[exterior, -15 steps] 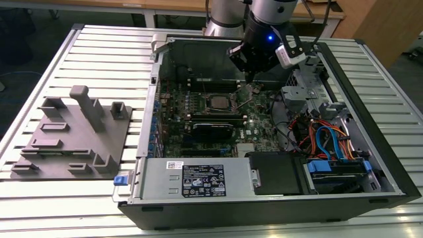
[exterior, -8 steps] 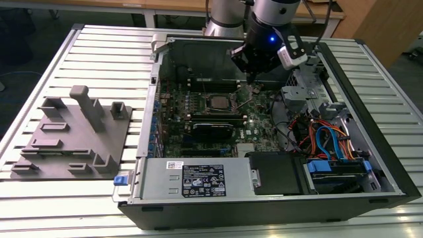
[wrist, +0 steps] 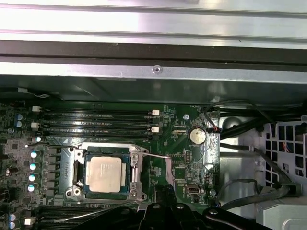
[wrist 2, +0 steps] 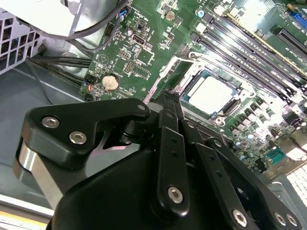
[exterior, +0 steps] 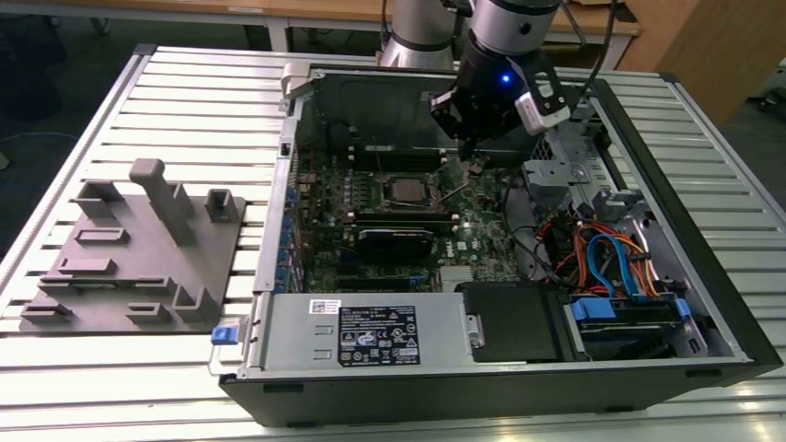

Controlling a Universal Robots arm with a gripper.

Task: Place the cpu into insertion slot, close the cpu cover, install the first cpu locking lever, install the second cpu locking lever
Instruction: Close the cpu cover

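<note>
Rm bright, light from overhead, even across slatted table point(exterior: 184, 78). Hard glare on its slats in first wrist view & on memory slots point(wrist 2: 249, 33) in second wrist view. cpu point(wrist: 103, 173) washed out white there.

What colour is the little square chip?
The cpu is pale silvery-beige, clearest in the first wrist view.
</note>
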